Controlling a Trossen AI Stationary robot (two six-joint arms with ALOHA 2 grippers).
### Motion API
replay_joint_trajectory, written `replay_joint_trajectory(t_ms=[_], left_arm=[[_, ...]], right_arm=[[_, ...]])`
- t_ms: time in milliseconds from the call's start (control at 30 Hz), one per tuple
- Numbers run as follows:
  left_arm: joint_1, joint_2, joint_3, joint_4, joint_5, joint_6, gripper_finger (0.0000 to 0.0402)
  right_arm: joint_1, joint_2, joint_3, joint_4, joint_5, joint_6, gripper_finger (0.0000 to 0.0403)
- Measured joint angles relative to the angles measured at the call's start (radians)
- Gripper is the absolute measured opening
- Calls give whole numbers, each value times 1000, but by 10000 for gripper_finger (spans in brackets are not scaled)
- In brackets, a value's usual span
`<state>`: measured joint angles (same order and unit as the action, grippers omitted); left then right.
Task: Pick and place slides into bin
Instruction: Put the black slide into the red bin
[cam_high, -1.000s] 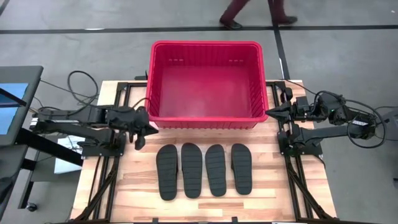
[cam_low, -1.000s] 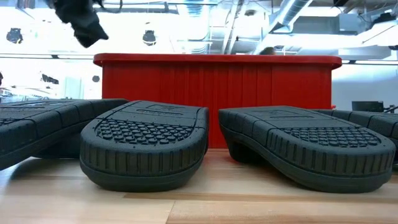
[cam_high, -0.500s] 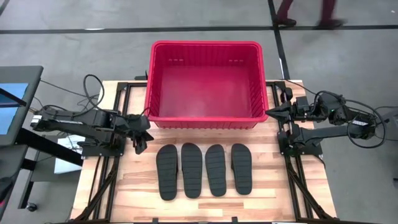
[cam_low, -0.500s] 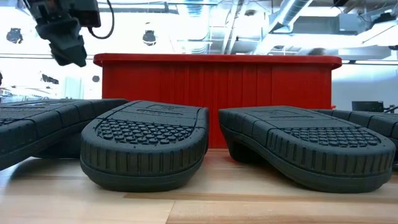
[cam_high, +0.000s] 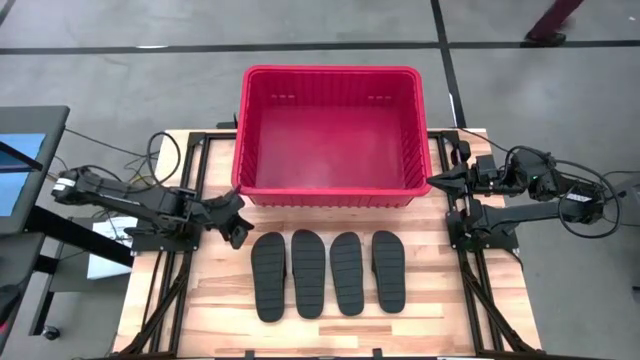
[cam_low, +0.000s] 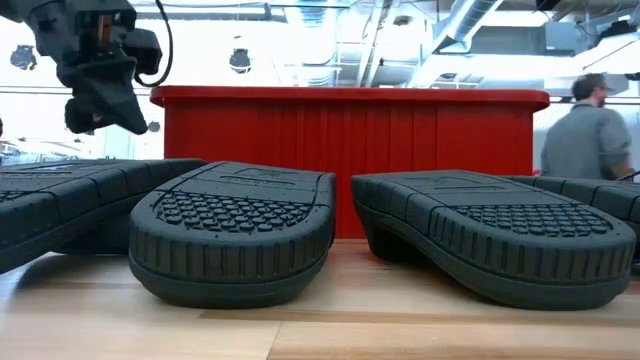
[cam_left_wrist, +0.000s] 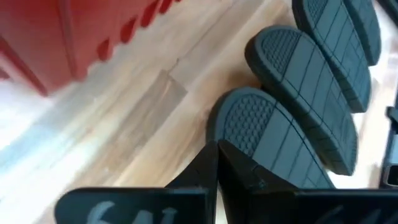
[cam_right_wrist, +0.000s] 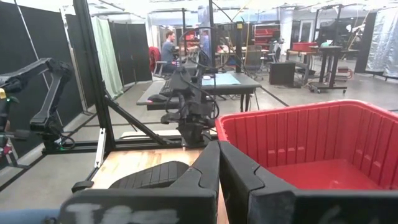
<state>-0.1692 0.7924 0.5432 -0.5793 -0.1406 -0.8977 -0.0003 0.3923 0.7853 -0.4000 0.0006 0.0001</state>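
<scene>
1. On the wooden surface (cam_high: 200, 310), far half: one red bin (cam_high: 331, 135), standing upright, nothing visible inside it. Its far wall reaches past the surface's far edge; its side walls sit just inside the black frame rails.
2. Near half, in front of the bin: four black slides (cam_high: 328, 273) in a side-by-side row, soles up, long axes running toward the bin. None touches the bin; a strip of bare wood lies between their ends and the bin's near wall.
3. Open room: bare wood to the left and right of the row, and a band along the near edge of the surface.
4. Left claw (cam_high: 238, 232): fingers pressed together, holding nothing. It hangs above the surface just beside the bin's near-left corner, close to the end of the leftmost slide, touching neither. The arm reaches in low from the left side, nearly level, wrist tipped down toward the slides.
5. Right claw (cam_high: 434, 180): fingers closed, holding nothing. It is parked beside the bin's right wall near the near-right corner, arm folded back over its base at the right edge, pointing toward the bin.
6. Beyond the surface: one person (cam_low: 587, 135) standing in the room, seen from the side.
</scene>
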Motion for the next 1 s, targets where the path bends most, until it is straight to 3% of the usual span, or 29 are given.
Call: replay_joint_trajectory(t_ms=[433,800,1000], left_arm=[[-72,1,-25,21,-5,-94,8],[-89,1,-25,21,-17,-95,114],[-90,12,-25,27,-23,-173,147]], right_arm=[[0,0,0,0,0,0,0],[0,0,0,0,0,0,0],[0,0,0,0,0,0,0]])
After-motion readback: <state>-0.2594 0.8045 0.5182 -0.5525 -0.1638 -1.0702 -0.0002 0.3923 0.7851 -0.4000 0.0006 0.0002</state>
